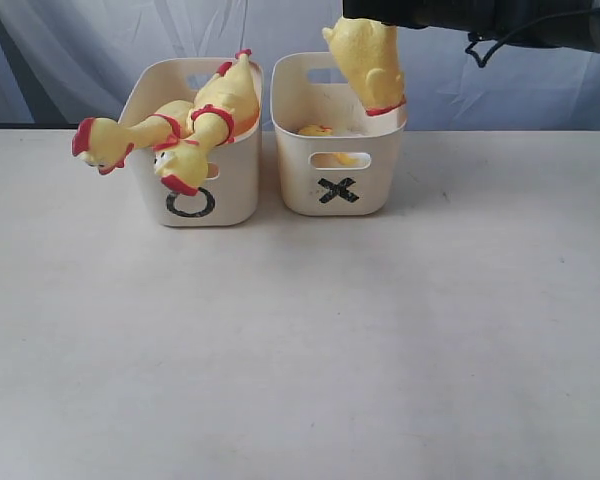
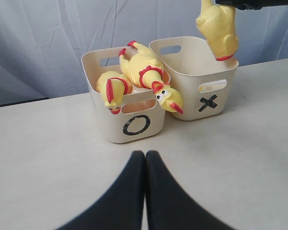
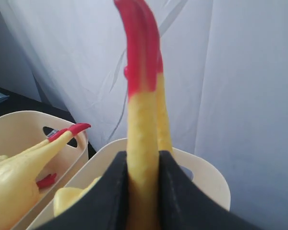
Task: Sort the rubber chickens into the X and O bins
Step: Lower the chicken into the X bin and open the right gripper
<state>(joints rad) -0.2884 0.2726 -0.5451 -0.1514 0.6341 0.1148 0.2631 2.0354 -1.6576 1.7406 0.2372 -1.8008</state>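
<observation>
Ext view: O bin [image 1: 242,185] and X bin [image 1: 298,185] sit side by side near far edge of table [image 1: 300,350], O bin nearer the left edge. Two whole rubber chickens [image 1: 220,100] lie in O bin w/ heads hanging over its front and left rim, a small chicken piece [image 1: 315,130] lies inside X bin, and a headless chicken body [image 1: 368,60] hangs at X bin's back-right rim, contact unclear.

L wrist view: left gripper [image 2: 145,154] has fingers pressed together, holding nothing, over bare table in front of O bin [image 2: 110,132]. R wrist view: right gripper [image 3: 143,160] is clamped on headless chicken body [image 3: 142,120] by its yellow legs, red feet up, X bin [image 3: 206,167] below.
</observation>
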